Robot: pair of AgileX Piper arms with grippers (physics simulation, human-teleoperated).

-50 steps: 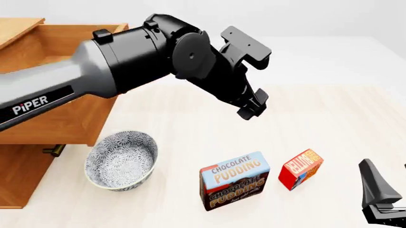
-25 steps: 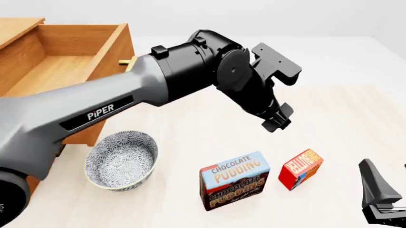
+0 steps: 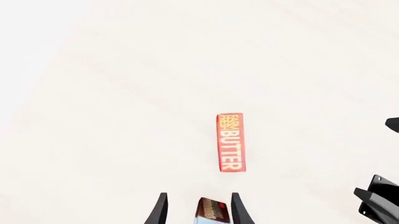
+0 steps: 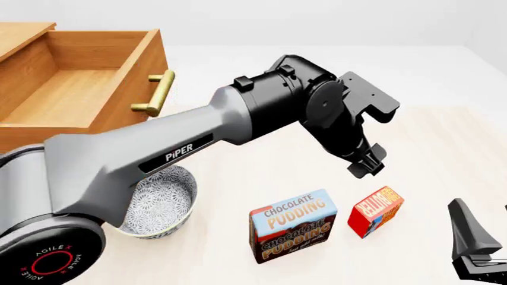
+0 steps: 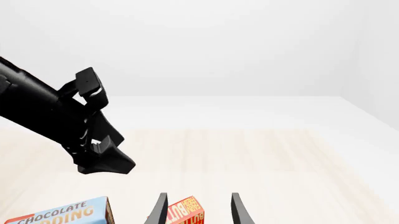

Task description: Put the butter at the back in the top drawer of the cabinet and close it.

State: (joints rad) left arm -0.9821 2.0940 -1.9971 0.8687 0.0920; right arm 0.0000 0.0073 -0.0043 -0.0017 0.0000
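Observation:
The butter (image 4: 376,211) is a small red box with an orange label, standing on the table to the right of the pudding box. It also shows in the left wrist view (image 3: 231,142) and the right wrist view (image 5: 187,212). My left gripper (image 4: 366,163) is open and empty, hanging above the butter and slightly behind it. In the left wrist view its fingers (image 3: 160,210) stand apart. The top drawer (image 4: 79,83) of the cabinet (image 4: 24,142) is pulled open and looks empty, its brass handle (image 4: 158,92) facing right. My right gripper (image 4: 481,208) is open at the front right, near the butter.
A blue-and-brown Chocolate Pudding box (image 4: 293,225) stands left of the butter. A patterned bowl (image 4: 162,199) sits by the cabinet, partly hidden by my left arm (image 4: 182,148). The left arm spans the middle of the table.
My left arm has swung right and down from beside the drawer to above the butter, uncovering the drawer handle. The right gripper and the boxes have not moved.

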